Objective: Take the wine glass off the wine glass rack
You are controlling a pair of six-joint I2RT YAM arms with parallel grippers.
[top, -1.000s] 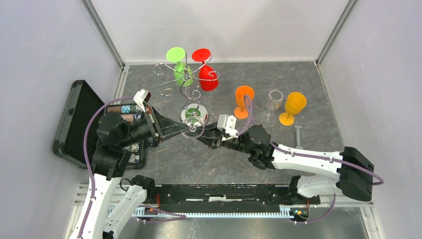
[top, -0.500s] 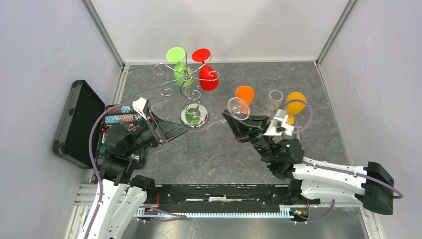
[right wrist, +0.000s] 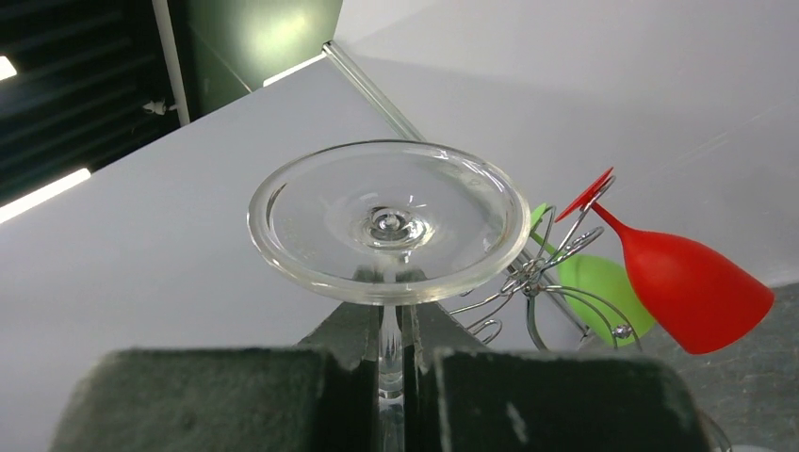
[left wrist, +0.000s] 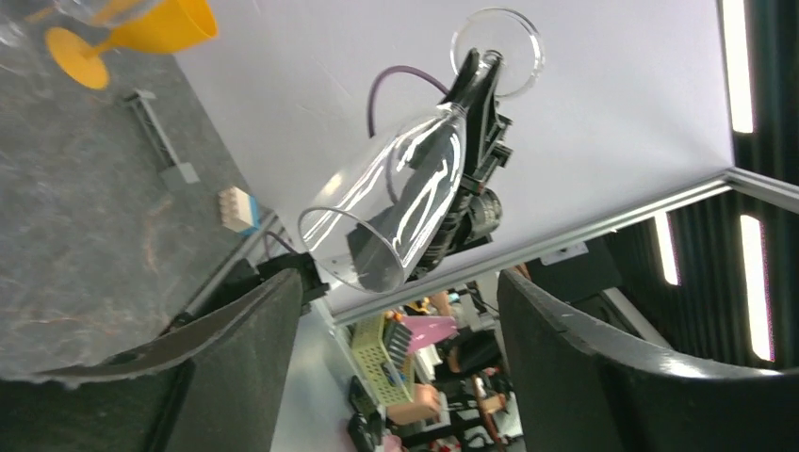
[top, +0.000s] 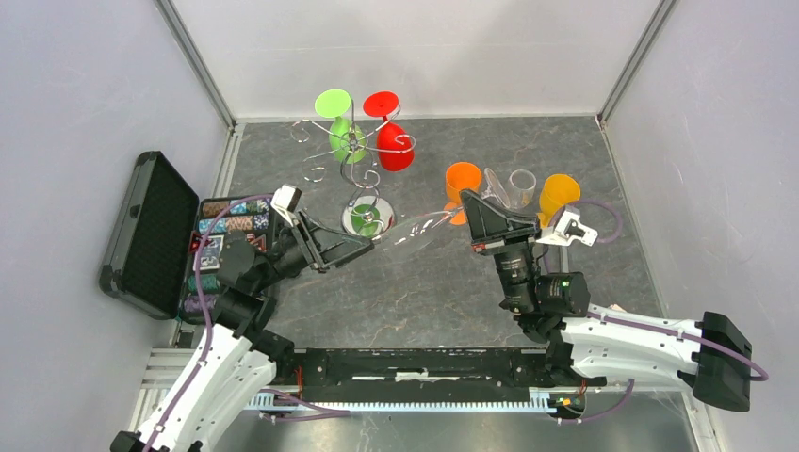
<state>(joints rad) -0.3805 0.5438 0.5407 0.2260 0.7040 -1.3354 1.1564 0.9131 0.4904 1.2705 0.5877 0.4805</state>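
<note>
Clear wine glass [top: 415,231] now tipped sideways, bowl swung toward left gripper [top: 353,252], off wine glass rack [top: 363,155]. Right gripper [top: 474,215] clamped on stem. Left jaws spread wide, rim just beside, untouched. Open room over grey table [top: 424,292] beneath.

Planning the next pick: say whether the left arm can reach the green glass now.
Probably yes. The left gripper is open, empty and near the rack; the clear glass in the right gripper lies to its right, not between it and the green glass. Curled wires may crowd it.
</note>
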